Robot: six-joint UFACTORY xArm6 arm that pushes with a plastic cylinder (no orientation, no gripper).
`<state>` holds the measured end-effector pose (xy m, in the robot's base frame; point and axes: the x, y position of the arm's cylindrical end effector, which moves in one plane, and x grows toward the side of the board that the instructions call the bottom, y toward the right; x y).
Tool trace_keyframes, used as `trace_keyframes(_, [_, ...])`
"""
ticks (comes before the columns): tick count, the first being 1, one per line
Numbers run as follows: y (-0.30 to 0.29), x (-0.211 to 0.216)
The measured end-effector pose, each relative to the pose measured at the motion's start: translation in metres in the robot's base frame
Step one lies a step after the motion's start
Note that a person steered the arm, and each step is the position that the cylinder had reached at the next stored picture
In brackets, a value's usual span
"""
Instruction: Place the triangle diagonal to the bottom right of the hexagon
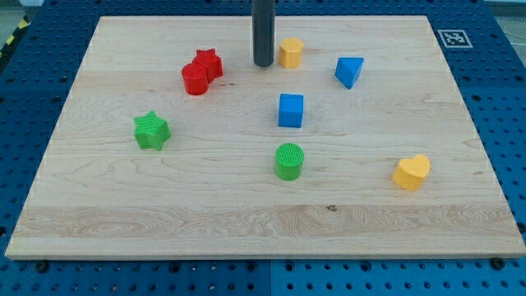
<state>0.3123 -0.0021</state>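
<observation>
The blue triangle (349, 71) lies near the view's top right. The yellow hexagon (290, 52) lies to its left, slightly higher. My tip (263, 63) stands just left of the yellow hexagon, a small gap between them, and well left of the blue triangle. The rod comes down from the view's top edge.
A red star (209, 62) and a red cylinder (196, 80) touch each other left of my tip. A blue cube (291, 110) lies at centre, a green cylinder (289, 161) below it, a green star (152, 131) at left, a yellow heart (412, 173) at lower right.
</observation>
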Motion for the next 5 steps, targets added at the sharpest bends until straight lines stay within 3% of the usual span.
trace_keyframes(5, [0.011, 0.045])
